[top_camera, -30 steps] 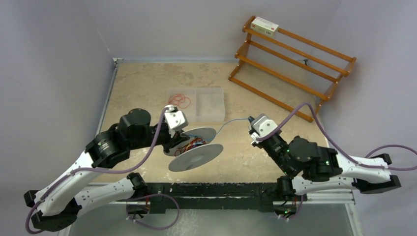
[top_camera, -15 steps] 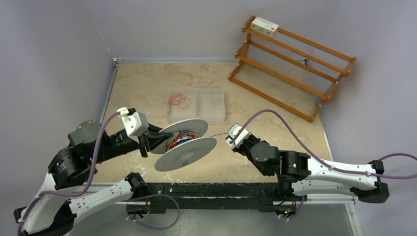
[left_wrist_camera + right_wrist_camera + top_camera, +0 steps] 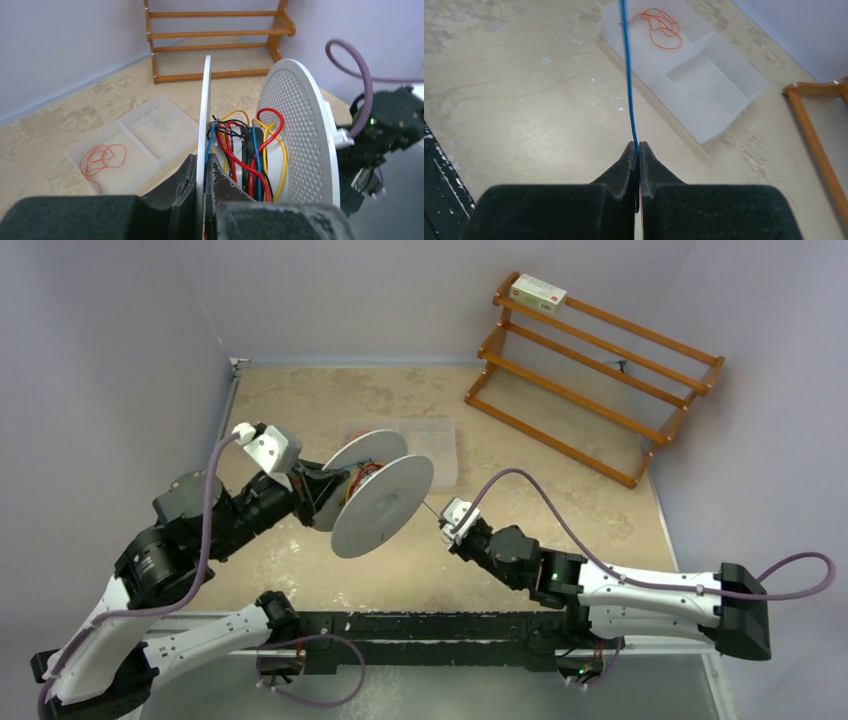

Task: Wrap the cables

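A white spool (image 3: 383,505) with two round flanges is held up on edge above the table. My left gripper (image 3: 202,162) is shut on its thin flange (image 3: 205,110), at the spool's left in the top view (image 3: 322,496). Red, yellow, blue and black cables (image 3: 250,155) are wound on the hub. My right gripper (image 3: 638,147) is shut on the blue cable (image 3: 628,75), which runs taut toward the spool; it sits just right of the spool (image 3: 447,527). Loose red-orange wires (image 3: 661,27) lie in the tray and also show in the left wrist view (image 3: 102,157).
A clear two-compartment tray (image 3: 440,445) lies behind the spool, partly hidden by it. A wooden rack (image 3: 600,370) stands at the back right with a small box (image 3: 538,290) on top. Walls close the left and back. A black rail (image 3: 430,625) lines the near edge.
My left arm has raised the spool, tipped it more upright and carried it toward the tray. My right gripper has moved left, closer to the spool, still holding the blue cable.
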Controlling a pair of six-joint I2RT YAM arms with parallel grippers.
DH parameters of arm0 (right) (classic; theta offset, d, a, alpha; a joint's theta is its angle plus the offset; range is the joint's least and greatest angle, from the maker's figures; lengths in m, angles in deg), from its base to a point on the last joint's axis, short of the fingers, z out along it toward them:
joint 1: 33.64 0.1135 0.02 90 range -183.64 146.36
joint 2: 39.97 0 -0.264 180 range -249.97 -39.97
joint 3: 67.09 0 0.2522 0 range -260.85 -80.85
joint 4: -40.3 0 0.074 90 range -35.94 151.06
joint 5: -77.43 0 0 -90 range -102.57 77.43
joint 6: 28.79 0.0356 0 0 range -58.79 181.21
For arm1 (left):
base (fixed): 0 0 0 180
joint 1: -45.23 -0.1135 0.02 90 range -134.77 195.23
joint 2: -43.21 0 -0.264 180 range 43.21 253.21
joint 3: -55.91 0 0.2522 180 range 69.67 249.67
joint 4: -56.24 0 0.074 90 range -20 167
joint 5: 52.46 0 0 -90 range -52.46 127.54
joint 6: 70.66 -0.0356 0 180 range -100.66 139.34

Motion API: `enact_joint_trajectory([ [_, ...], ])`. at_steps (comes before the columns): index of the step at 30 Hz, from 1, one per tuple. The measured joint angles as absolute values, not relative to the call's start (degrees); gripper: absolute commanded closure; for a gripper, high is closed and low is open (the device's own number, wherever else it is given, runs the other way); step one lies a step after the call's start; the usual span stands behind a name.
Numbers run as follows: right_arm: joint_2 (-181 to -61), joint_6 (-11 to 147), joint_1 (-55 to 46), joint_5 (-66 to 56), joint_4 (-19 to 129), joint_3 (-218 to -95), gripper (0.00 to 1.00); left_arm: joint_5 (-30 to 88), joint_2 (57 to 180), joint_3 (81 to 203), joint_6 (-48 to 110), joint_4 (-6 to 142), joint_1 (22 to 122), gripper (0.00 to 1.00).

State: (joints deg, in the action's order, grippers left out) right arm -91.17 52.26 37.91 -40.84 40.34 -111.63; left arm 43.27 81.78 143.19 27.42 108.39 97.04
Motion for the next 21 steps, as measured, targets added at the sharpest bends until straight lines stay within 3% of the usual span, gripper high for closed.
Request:
enact_joint_trajectory([
  [13, -106.3, 53.4, 37.3, -29.5, 12.5, -109.5, 1.0, 57.4, 92.5, 141.2, 36.8, 93.4, 97.1, 1.0],
  [21, -109.7, 55.3, 37.3, -29.0, -1.2, -109.5, 1.0, 68.1, 94.1, 135.3, 39.4, 83.7, 97.1, 1.0],
])
